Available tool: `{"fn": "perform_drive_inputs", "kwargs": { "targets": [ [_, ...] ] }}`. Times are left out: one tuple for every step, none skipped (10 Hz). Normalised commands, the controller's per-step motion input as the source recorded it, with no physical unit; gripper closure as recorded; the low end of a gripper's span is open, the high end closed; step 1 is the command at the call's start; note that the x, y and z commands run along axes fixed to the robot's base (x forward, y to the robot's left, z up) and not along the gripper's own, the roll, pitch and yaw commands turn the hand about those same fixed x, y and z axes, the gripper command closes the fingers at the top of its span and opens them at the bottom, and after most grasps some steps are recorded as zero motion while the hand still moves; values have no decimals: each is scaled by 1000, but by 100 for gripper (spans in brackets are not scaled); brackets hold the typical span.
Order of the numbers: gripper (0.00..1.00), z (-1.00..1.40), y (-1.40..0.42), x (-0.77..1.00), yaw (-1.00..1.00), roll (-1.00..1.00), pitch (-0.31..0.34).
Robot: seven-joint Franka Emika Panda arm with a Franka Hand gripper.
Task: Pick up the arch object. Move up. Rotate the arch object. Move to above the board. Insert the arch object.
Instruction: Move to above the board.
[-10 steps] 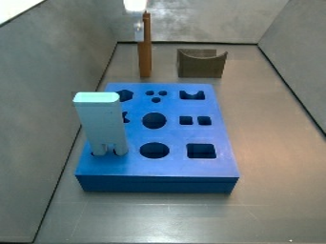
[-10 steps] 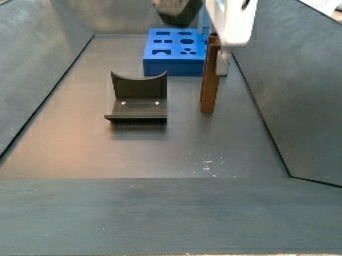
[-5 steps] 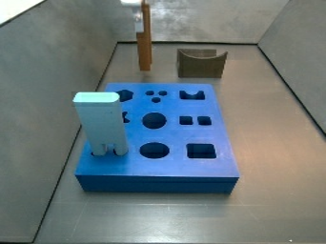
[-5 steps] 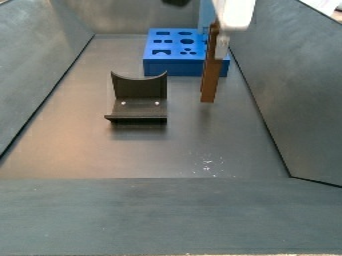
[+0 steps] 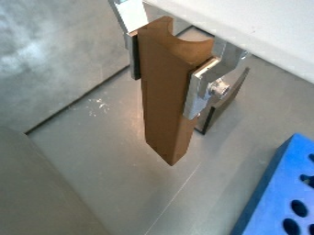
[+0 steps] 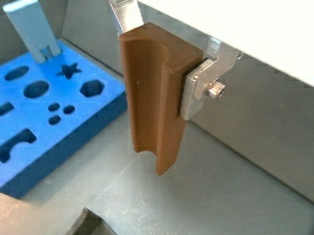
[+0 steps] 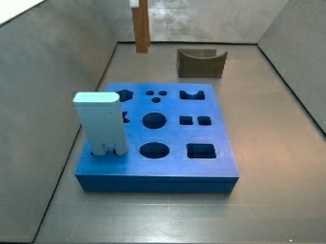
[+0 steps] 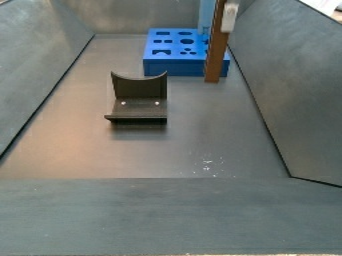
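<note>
Orange-brown arch object [image 5: 167, 92] in gripper [image 5: 172, 57].

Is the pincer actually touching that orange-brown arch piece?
Touching. In both wrist views the pincer has its finger plates pressed against the arch piece.

You have two fixed side views, both high and tilted down into the grey bin. One looks from the board [image 7: 159, 136] end, with the board near. The opposite one has the board [image 8: 183, 52] far. Both share the dark olive block [image 7: 200, 63] and the arch object [image 8: 213, 45]. Both wrist views sit close above the pincer [image 5: 172, 69], looking down along the arch object [image 6: 152, 101], with a board corner at the edge.
</note>
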Motion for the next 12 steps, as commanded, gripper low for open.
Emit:
{"fn": "perform_drive_inputs", "kwargs": {
  "targets": [
    [100, 1000, -26, -55, -45, -182, 33],
    [100, 1000, -23, -49, -45, -178, 44],
    [100, 1000, -20, -43, -49, -176, 53],
    [100, 1000, -16, -39, -50, -176, 55],
    [100, 1000, -9, -31, -52, -180, 53],
    [100, 1000, -5, -29, -52, -181, 54],
    [100, 993, 2, -24, -54, -182, 54],
    [100, 841, 6, -16, -54, -184, 51],
    [100, 641, 10, -9, -55, -186, 53],
    [100, 543, 12, -7, -56, -187, 54],
    [100, 339, 15, -3, -56, -186, 54],
    [100, 189, 14, -5, -57, -184, 54]
  ]
}}
